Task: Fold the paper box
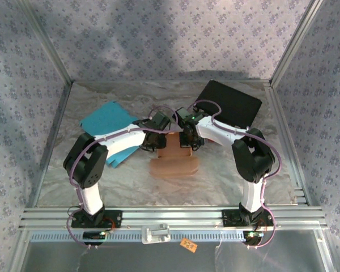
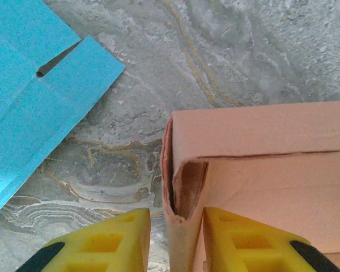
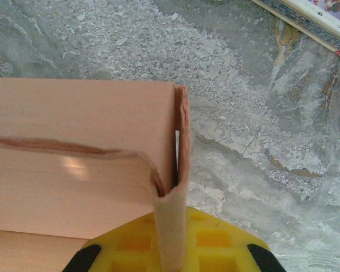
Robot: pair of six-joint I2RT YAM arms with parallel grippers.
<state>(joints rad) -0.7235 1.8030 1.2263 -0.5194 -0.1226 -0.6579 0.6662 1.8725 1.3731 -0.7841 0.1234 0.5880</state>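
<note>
The tan paper box point(image 1: 173, 161) lies partly folded in the middle of the table, between both arms. In the left wrist view its left side wall point(image 2: 184, 226) stands doubled over, with a pocket open at the fold. My left gripper point(image 2: 177, 243) is open and straddles that wall; the right finger point(image 2: 255, 243) touches it, the left finger point(image 2: 102, 243) stands apart. In the right wrist view the box's right wall point(image 3: 171, 226) is pinched flat in my right gripper point(image 3: 171, 246), which is shut on it. From above, both grippers point(image 1: 153, 140) point(image 1: 187, 139) meet at the box's far end.
A flat blue paper sheet point(image 1: 105, 119) point(image 2: 28, 102) lies left of the box, partly under the left arm. A black flat board point(image 1: 229, 102) rests at the back right. The marbled silver table point(image 1: 226, 170) is fenced by patterned walls and metal rails.
</note>
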